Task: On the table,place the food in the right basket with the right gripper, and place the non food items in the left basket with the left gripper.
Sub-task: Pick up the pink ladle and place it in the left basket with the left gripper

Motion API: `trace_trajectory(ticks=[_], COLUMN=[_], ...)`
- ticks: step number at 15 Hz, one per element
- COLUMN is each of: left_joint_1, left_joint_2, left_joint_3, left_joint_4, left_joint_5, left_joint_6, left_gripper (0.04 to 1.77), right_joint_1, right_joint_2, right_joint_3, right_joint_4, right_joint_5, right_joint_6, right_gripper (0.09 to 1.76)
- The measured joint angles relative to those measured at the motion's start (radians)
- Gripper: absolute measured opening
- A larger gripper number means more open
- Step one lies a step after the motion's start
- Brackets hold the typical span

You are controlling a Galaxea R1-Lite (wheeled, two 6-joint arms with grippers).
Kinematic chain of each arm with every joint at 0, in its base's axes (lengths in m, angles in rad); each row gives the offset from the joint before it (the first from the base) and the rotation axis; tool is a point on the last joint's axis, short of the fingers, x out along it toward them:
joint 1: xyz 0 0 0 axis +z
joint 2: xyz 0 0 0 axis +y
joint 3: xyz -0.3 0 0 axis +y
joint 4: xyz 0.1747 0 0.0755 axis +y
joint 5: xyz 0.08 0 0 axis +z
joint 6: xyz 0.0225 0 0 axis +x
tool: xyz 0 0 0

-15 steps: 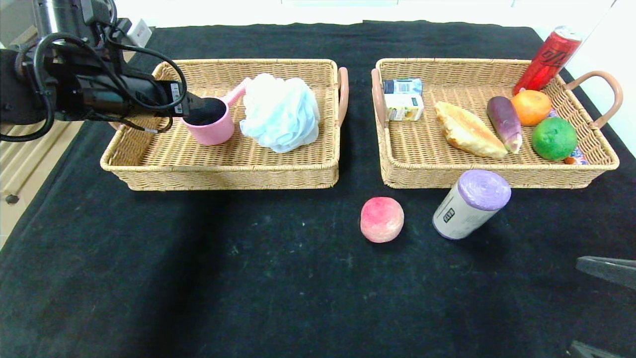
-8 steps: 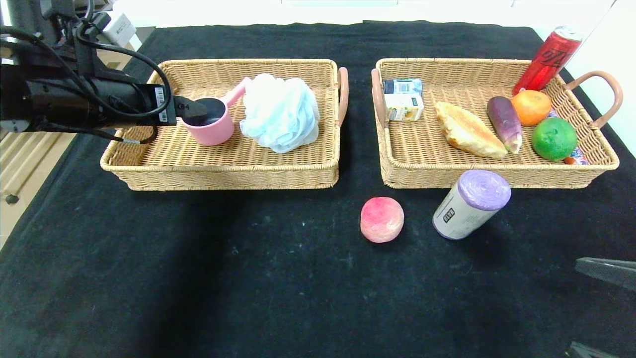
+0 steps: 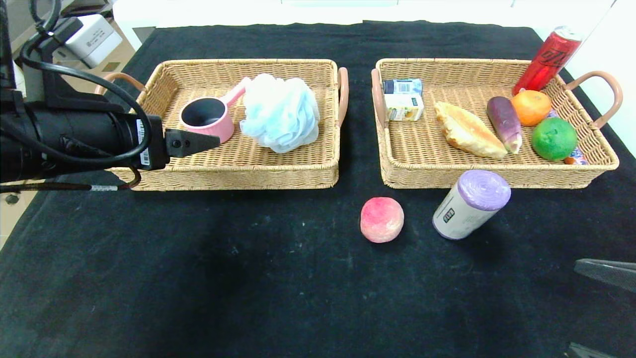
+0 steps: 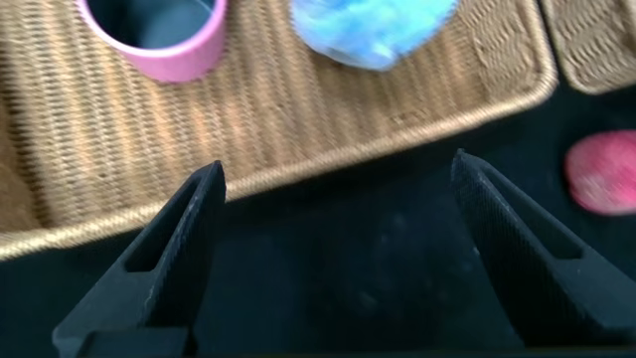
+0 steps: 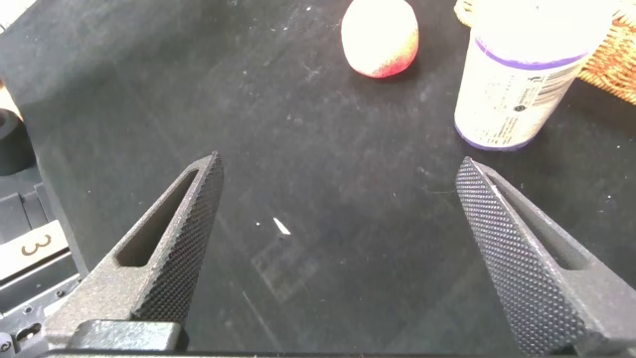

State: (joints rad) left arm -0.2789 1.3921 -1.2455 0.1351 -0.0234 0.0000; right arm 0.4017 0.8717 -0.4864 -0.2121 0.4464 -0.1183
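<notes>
The left gripper (image 3: 208,141) is hovering wide open and empty over the left basket (image 3: 228,174). The purple-capped roll (image 3: 471,204) is standing upright beside the peach (image 3: 381,219), looking light and slightly squashy, likely wanting a mid-body grip

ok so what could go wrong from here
The purple-capped roll stands in front of the right basket beside the peach; grabbing either could knock the other. The left gripper, jaws open, must cross the table to reach the roll, since the parked right gripper handles food.
</notes>
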Motion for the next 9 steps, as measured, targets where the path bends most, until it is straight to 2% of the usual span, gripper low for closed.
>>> trace_trajectory(ticks=[5,9], left_joint_1=[-0.143,-0.252], left_joint_2=[-0.069,-0.092], left_joint_3=[0.124,0.228], left_joint_4=[-0.011,-0.116], left_joint_5=[0.004,0.005], left_joint_6=[0.001,0.002], left_gripper=[1.68,1.69], right_joint_1=[-0.001,-0.002], right_joint_2=[0.004,0.016], right_joint_3=[-0.002,-0.009], right_joint_4=[0.002,0.001], right_joint_5=[-0.001,-0.050], right_joint_6=[0.001,0.001], right_gripper=[1.71,1.71])
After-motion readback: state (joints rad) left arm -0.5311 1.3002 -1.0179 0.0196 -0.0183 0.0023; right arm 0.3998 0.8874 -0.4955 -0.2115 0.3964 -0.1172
